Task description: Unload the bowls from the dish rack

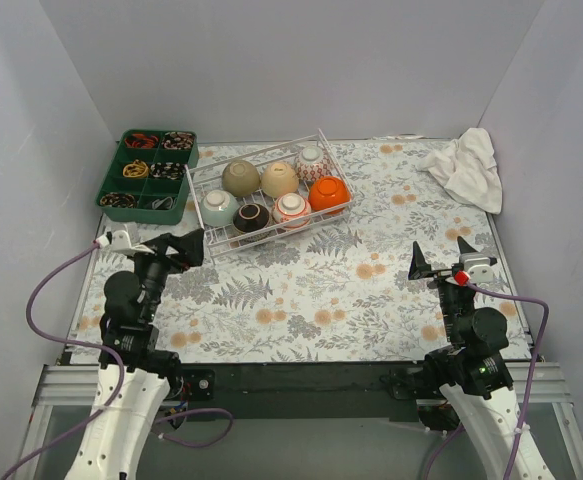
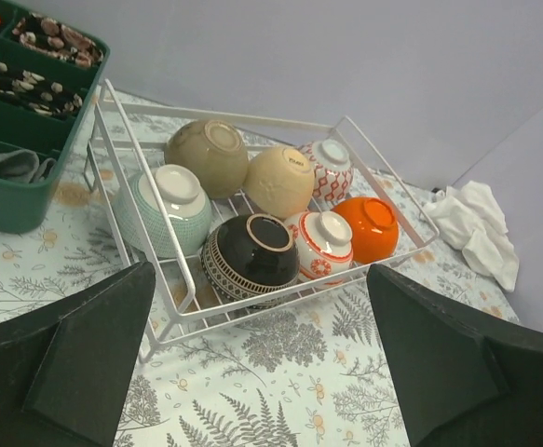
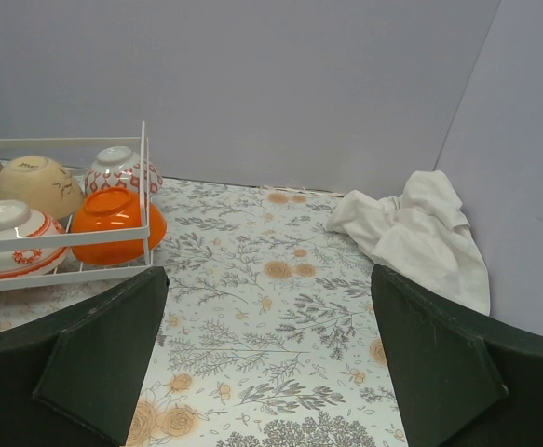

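- All seven bowls point(image 1: 279, 178) sit upside down in the dish rack point(image 1: 199, 195) (draining, I'd guess).
- The left gripper point(image 2: 260, 279) is spread wide, facing the dish rack; the right gripper point(image 3: 269, 279) is spread too, well away.

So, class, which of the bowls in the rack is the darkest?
The dark brown bowl, in the dish rack's near row, between the pale green bowl and a red-patterned white bowl; the rest are lighter.

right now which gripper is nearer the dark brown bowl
Left. The left gripper sits just off the near left corner of the dish rack, close to the dark brown bowl; the right gripper is well off to the rack's right.
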